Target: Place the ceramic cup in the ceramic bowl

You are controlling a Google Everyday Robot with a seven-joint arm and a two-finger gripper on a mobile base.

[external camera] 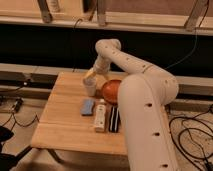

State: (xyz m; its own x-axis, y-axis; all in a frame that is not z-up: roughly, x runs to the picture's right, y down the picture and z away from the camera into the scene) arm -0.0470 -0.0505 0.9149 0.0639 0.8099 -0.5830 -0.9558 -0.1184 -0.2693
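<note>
where the ceramic cup [90, 87] stood on the surface [65, 120], just left of the ceramic bowl [112, 90] and outside it, the claw [91, 76] sat at its rim; spread or pinching: could not tell.

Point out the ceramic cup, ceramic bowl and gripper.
ceramic cup [90, 89], camera view, its pale side wall.
ceramic bowl [111, 91], camera view, its glossy orange inside.
gripper [91, 76], camera view, its tip, just above the cup.

No legible text, labels or numbers anywhere. gripper [91, 76] at top of ceramic cup [90, 88], beside ceramic bowl [111, 90].
</note>
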